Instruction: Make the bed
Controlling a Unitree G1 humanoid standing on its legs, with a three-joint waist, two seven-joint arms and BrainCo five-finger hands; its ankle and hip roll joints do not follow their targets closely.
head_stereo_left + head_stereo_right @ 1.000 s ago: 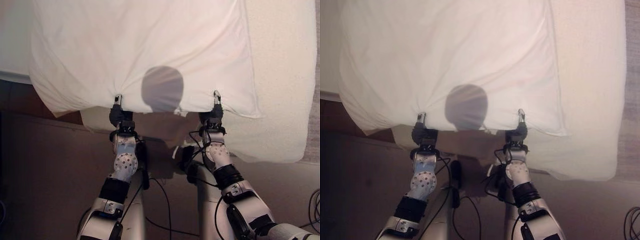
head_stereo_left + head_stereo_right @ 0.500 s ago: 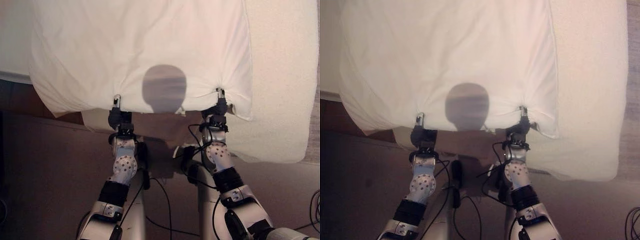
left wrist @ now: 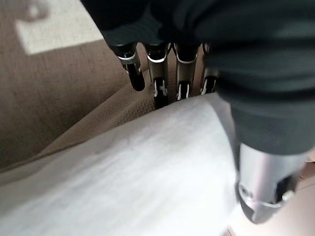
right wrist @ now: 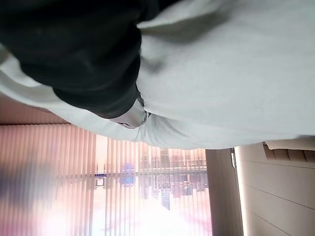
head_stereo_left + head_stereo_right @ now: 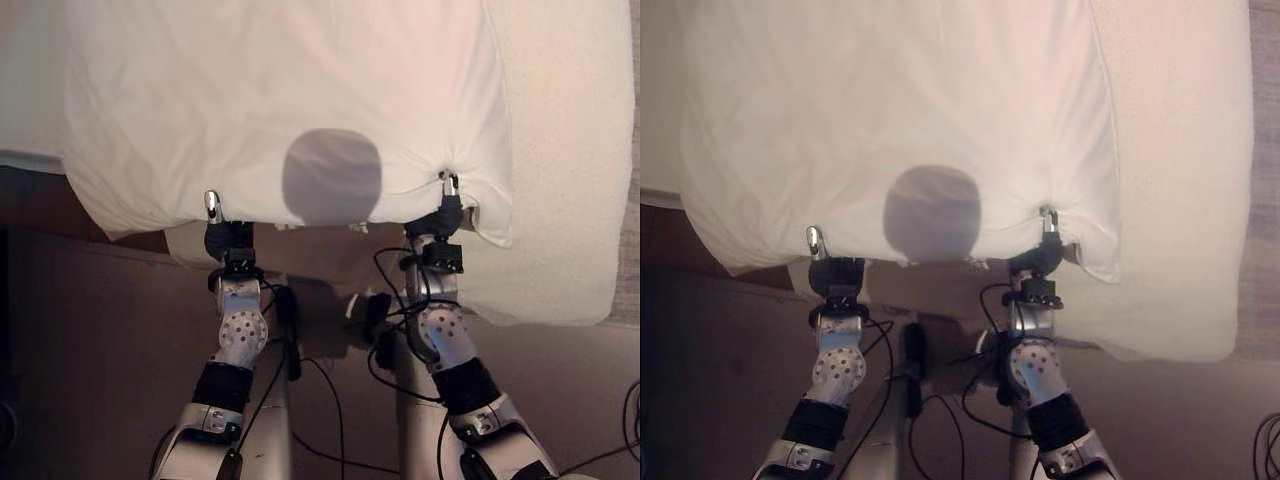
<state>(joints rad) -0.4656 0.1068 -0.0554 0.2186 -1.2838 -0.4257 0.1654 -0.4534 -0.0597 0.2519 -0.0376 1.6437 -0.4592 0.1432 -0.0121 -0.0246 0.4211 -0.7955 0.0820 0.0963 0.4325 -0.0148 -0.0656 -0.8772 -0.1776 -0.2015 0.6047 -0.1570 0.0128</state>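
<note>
Now my left hand (image 5: 222, 238) sits further to my left along the pillow (image 5: 280, 100) edge than a second ago; my right hand (image 5: 437, 222) has gone up and outward, bunching that near corner inward. The right clenches the white pillow's near hem, the left is open around it: left wrist view shows fingers (image 3: 158, 88) under the cloth with the thumb (image 3: 261, 172) over it. Pillow hangs off the near edge of the bed (image 5: 570, 150), over brown floor (image 5: 90, 340). A cream textured blanket (image 5: 560, 250) lies to the right, under the pillow. Blinds (image 4: 74, 172) show in the right wrist view.
</note>
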